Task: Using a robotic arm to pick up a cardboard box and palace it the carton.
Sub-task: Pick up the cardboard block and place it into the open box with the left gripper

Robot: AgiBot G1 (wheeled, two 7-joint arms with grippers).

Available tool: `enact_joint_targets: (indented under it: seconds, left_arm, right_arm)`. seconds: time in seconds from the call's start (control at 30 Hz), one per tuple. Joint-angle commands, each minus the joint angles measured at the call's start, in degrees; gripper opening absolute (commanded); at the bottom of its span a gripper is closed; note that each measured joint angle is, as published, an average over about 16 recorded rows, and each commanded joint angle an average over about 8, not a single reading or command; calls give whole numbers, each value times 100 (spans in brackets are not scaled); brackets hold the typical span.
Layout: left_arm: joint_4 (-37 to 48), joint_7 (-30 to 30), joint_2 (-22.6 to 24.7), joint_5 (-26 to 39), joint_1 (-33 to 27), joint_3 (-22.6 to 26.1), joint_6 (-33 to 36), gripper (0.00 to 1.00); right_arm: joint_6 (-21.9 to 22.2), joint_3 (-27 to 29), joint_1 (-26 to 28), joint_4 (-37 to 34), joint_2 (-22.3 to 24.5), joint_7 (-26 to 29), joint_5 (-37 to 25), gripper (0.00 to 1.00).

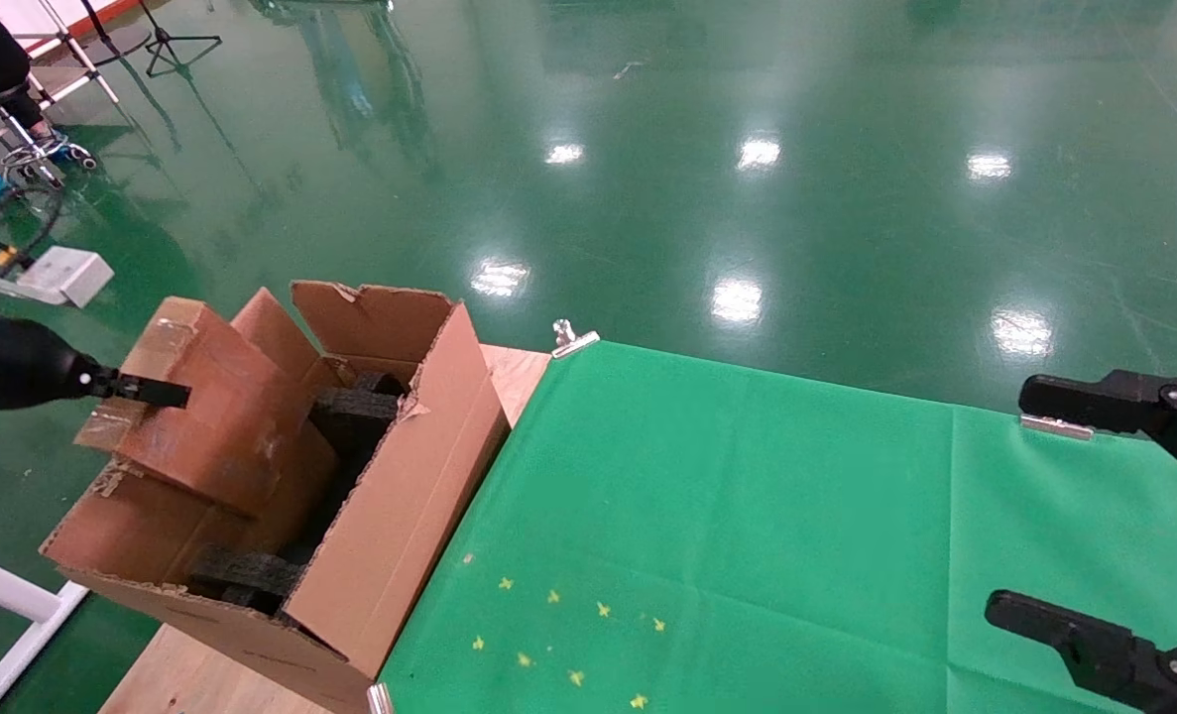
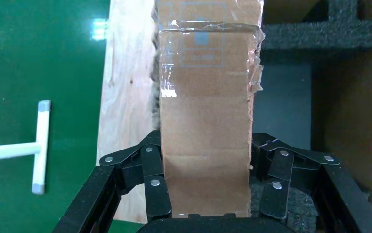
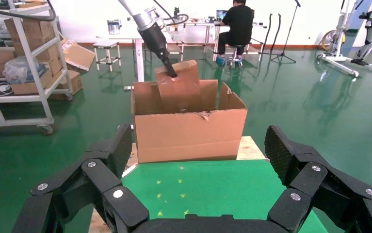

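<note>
My left gripper [image 1: 167, 395] is shut on the small reddish-brown taped cardboard box [image 1: 211, 416]. It holds the box tilted over the left side of the large open carton [image 1: 400, 516]. In the left wrist view the box [image 2: 205, 107] fills the gap between both fingers [image 2: 155, 194]. In the right wrist view the box [image 3: 179, 90] sticks up above the carton's rim [image 3: 188, 136], with the white arm [image 3: 145, 19] above it. Black foam inserts [image 1: 355, 407] lie inside the carton. My right gripper [image 3: 199, 145] is open and empty over the green cloth, also at the head view's right edge [image 1: 1094, 516].
The carton stands on the wooden table's left end beside a green cloth [image 1: 747, 516] held by metal clips [image 1: 573, 339]. A white frame [image 1: 3, 595] stands left of the table. A shelf cart with boxes [image 3: 24, 63] and a seated person [image 3: 237, 24] are far off.
</note>
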Motion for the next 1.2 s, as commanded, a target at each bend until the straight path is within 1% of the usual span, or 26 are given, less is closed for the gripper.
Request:
enact_joint_targets:
  seconds: [0.03, 0.33, 0.57, 0.87, 1.2]
  left_arm:
    - [254, 141, 115, -8, 67, 10, -92, 0]
    - [1004, 385, 520, -54, 327, -4, -512, 0]
    - [1390, 466, 745, -100, 565, -27, -744, 0]
    - [1660, 397, 962, -162, 870, -67, -1181, 0]
    - [1726, 282, 1248, -220, 1320, -108, -2101, 0]
  right_arm:
    - [0, 0, 0, 0, 0, 0, 0, 100]
    - [0, 0, 0, 0, 0, 0, 0, 100]
    - [0, 0, 0, 0, 0, 0, 0, 100]
    - [0, 0, 0, 0, 0, 0, 0, 100]
    - [0, -1, 0, 0, 0, 0, 0, 100]
